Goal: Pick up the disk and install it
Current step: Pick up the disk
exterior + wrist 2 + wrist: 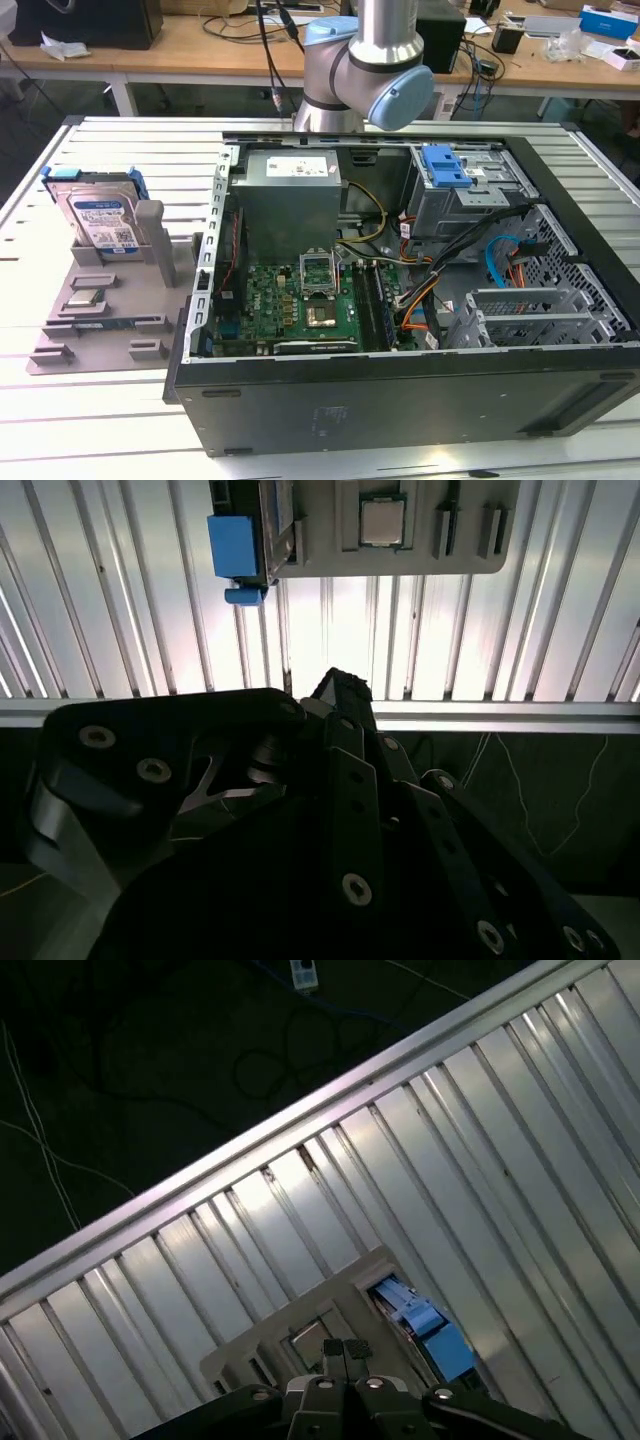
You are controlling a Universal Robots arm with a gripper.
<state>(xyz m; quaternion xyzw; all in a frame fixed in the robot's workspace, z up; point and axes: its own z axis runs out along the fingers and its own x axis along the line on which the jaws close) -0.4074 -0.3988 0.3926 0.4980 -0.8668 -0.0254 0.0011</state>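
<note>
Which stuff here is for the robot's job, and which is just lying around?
For the job: the disk propped in the grey holder; the chip on the holder; the open computer case.
Just lying about: cables and boxes on the desk behind.

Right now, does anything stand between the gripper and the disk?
Nothing visible does. In the first wrist view the gripper looks down on the disk standing in its grey holder on the ribbed table, with open space between them.
</note>
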